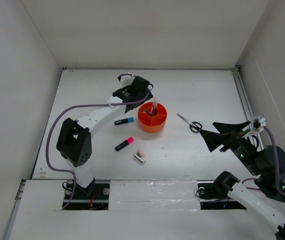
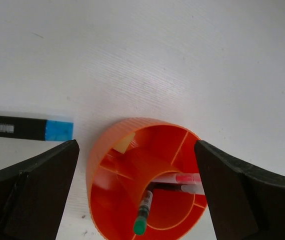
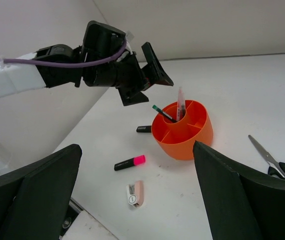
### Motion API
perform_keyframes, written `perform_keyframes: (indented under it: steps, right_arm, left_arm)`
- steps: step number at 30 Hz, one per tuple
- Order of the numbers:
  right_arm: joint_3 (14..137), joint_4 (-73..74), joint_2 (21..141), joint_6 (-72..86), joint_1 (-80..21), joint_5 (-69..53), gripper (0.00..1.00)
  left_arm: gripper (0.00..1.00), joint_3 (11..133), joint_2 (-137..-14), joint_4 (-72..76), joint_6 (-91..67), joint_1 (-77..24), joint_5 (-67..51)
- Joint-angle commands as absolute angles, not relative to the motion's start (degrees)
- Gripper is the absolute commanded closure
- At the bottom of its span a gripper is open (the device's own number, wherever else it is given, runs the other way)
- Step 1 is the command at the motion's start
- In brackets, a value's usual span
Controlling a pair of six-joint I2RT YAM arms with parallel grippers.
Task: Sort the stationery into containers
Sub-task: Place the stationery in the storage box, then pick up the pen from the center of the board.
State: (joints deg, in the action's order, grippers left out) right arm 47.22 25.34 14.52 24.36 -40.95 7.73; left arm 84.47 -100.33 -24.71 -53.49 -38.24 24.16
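Note:
The orange organiser [image 1: 152, 117] stands mid-table. Its central cup holds a green-capped black pen [image 2: 145, 212] and a pink pen [image 2: 187, 178], both leaning. A tan eraser [image 2: 125, 145] lies in one wedge. My left gripper [image 1: 135, 100] hangs open just above the organiser's back-left rim, empty. A blue-capped marker [image 1: 124, 121], a pink-capped marker [image 1: 124, 144] and a pink-white clip piece [image 1: 140, 157] lie on the table to the organiser's left and front. Black-handled scissors [image 1: 190, 122] lie to its right. My right gripper [image 1: 208, 128] stands open high above the table, well away from the scissors, holding nothing.
White walls enclose the table on the left, back and right. A metal rail [image 1: 243, 97] runs along the right edge. The left arm's purple cable [image 1: 57, 125] loops over the left side of the table.

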Motion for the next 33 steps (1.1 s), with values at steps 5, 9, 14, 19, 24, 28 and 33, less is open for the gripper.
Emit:
perform_keyframes:
  steps: [5,9,14,19,24,28,33]
  right_arm:
    - [49.5,25.4,15.5,23.7,-41.3,10.6,0.01]
    - [49.5,25.4,15.5,23.2,-41.3,11.2,0.01]
    - [49.0,24.9,14.9,22.6,-41.3,9.8,0.01]
    - [48.3,23.8,13.8,22.6,-41.3,6.3,0.01]
    - [47.3,22.1,13.8,22.6,-41.3,3.8,0.01]
    - [46.8,20.9,13.2,22.6,-41.3,2.1,0.01]
    - [46.8,19.7,12.0,22.6,-41.3,0.3,0.01]
  left_arm:
    - [0.00,83.4,-91.1,-25.7,-44.6,-32.4,29.4]
    - [0.00,83.9,-89.3,-27.8,-33.3,-31.9,29.4]
    - [0.00,82.8,-87.3,-31.9,-27.1,-31.9,29.0]
    - [0.00,72.2,-81.7,-26.0,-10.9,-31.9,27.6]
    - [0.00,59.9,-74.2,-11.6,-5.1,-28.2,17.2]
    - [0.00,55.2,-72.2,-6.2,2.4,-27.5,6.4]
    - [0.03,49.9,-74.5,1.0,7.5,-26.0,-1.9]
